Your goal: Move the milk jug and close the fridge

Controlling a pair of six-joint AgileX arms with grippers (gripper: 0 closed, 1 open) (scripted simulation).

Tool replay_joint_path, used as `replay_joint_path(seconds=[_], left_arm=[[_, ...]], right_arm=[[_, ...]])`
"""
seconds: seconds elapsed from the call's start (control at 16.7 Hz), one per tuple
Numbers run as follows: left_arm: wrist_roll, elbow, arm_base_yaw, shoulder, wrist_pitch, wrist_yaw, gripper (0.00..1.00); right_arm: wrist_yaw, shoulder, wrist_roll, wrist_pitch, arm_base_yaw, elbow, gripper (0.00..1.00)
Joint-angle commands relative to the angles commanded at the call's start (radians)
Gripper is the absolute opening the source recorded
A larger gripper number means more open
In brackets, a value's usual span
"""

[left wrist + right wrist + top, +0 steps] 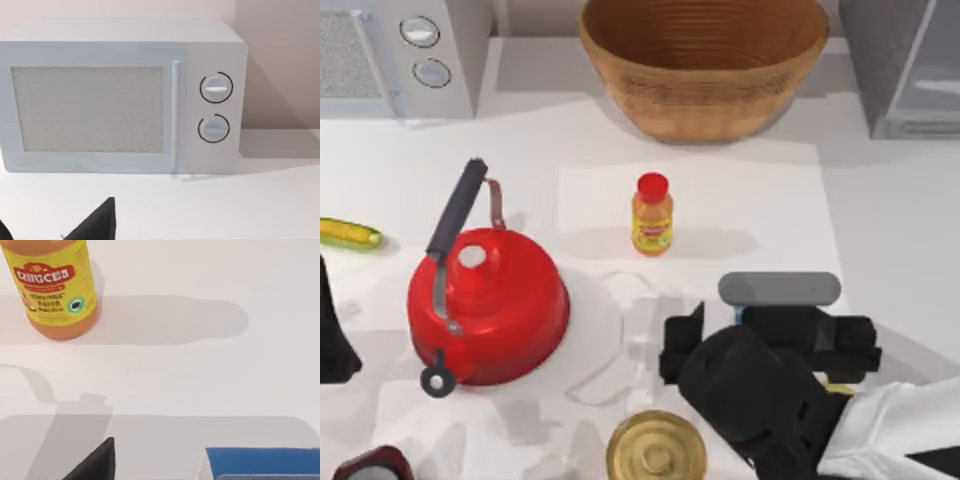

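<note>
Left gripper (332, 342) sits parked at the table's (880, 220) left edge, its wrist camera facing the microwave (390, 50); I cannot tell whether it is apart or together. Right gripper (765, 335) hangs low over the front right of the table, with the milk jug (260, 462) directly beneath it, the carton's blue top just showing in the right wrist view. Whether this one has closed on the carton I cannot tell either

The step looks like securing the jug for the move. Doing it well probably means squaring up on the carton's flat sides, gripping below the blue top, and lifting straight up before carrying it anywhere

Across the table from the left lie a yellow-green corn cob (348, 233), a red kettle (485, 300), the orange bottle (652, 215) standing near the middle, a wicker basket (705, 60) at the back and a brass-lidded tin (656, 455) close to the arm. The fridge (910, 70) stands at the back right corner. Bottle and tin are the likeliest to be knocked over
</note>
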Motion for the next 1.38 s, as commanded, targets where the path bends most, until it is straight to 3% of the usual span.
replay_joint_path(seconds=[0.18,0.96,1.38], left_arm=[[0.000,0.000,0.000,0.000,0.000,0.000,1.00],[0.000,0.000,0.000,0.000,0.000,0.000,1.00],[0.000,0.000,0.000,0.000,0.000,0.000,1.00]], right_arm=[[0.000,0.001,0.000,0.001,0.000,0.000,1.00],[0.000,0.001,0.000,0.001,0.000,0.000,0.02],[0.000,0.001,0.000,0.001,0.000,0.000,0.00]])
